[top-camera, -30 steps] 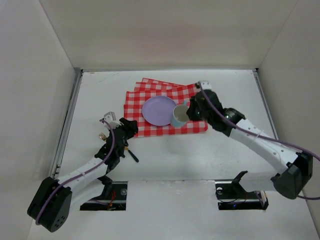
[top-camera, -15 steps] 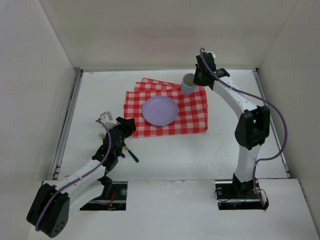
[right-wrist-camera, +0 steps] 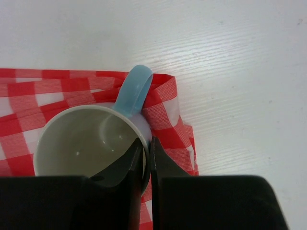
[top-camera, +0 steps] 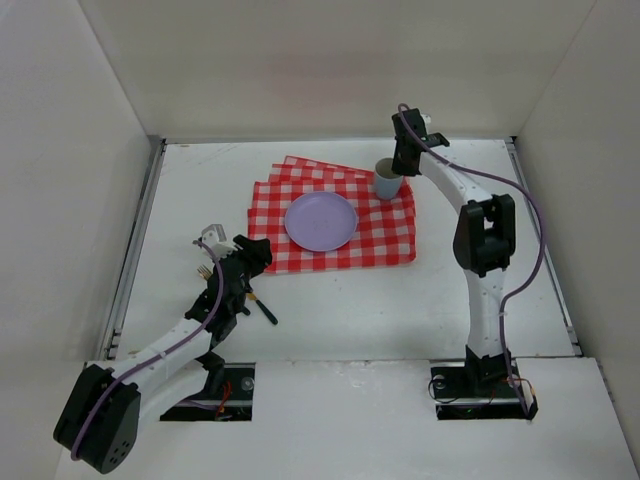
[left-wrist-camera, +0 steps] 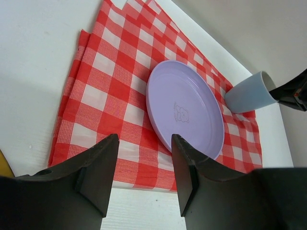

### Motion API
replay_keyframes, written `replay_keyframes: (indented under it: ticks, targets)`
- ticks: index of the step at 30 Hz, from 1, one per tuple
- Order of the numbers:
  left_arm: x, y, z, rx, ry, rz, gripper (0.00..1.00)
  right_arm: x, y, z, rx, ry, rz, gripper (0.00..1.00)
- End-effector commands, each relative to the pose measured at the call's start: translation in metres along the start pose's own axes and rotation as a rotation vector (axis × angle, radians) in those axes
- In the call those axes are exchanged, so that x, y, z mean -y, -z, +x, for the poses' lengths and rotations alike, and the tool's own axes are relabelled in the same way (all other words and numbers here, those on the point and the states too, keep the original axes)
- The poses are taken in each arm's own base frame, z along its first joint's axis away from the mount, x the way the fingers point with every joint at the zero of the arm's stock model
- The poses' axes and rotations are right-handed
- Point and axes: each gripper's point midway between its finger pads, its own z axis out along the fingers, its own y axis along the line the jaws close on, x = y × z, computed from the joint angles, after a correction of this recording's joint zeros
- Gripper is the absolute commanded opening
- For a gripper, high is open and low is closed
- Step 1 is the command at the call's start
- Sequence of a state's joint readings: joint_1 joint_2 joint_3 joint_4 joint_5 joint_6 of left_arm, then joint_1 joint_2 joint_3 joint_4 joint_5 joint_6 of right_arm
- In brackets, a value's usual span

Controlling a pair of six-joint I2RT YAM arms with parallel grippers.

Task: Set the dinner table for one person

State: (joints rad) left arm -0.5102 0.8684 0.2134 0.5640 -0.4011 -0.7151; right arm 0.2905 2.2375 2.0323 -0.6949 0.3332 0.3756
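**Mug gripped at the cloth's far corner**

The dinner table [top-camera: 400, 310], flat, matt and white, is lying under everything I am watching. Nearest, the left arm is stretching low, the left gripper [left-wrist-camera: 145, 140] hanging with jaws wide apart and empty by the near left corner of the woven checked cloth [top-camera: 385, 240]. A smooth round lilac plate [top-camera: 320, 221] is sitting mid-cloth. Farthest, the right arm is reaching out long, the right gripper [right-wrist-camera: 144, 152] clamping the rim of the pale blue mug [right-wrist-camera: 81, 139] beside its looped handle
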Motion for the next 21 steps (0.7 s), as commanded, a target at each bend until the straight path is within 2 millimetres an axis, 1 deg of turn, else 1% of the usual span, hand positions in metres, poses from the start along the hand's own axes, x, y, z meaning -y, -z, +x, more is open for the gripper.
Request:
replay_keyframes:
  ticks: [1,4,5,9,12,16,17,19,21]
  targets:
    - [0.001,0.001,-0.002,0.021,0.012,0.01,0.46,-0.007,0.0,-0.013,0.02,-0.043,-0.039,0.13]
    - [0.0,0.001,-0.003,0.023,0.01,0.006,0.46,-0.008,0.002,-0.016,0.038,-0.058,-0.059,0.23]
    - [0.0,0.001,-0.003,0.025,0.009,0.006,0.46,-0.009,0.005,-0.019,0.048,-0.061,-0.065,0.27]
    - [-0.002,0.001,-0.005,0.027,0.002,-0.005,0.45,-0.007,0.024,-0.032,0.094,-0.077,-0.084,0.48]
    - [-0.004,0.003,-0.009,0.028,-0.013,-0.04,0.44,-0.006,0.046,-0.047,0.146,-0.094,-0.108,0.6]
    - [-0.009,0.01,-0.013,0.015,-0.056,-0.123,0.41,-0.001,0.086,-0.066,0.232,-0.125,-0.145,0.69]
    - [-0.009,0.012,-0.013,0.01,-0.065,-0.135,0.41,0.002,0.096,-0.069,0.253,-0.135,-0.149,0.71]
    - [-0.013,0.02,-0.008,-0.027,-0.119,-0.18,0.4,0.008,0.118,-0.072,0.299,-0.157,-0.167,0.74]
    - [-0.02,0.031,-0.002,-0.068,-0.17,-0.227,0.4,0.01,0.141,-0.068,0.344,-0.179,-0.194,0.75]
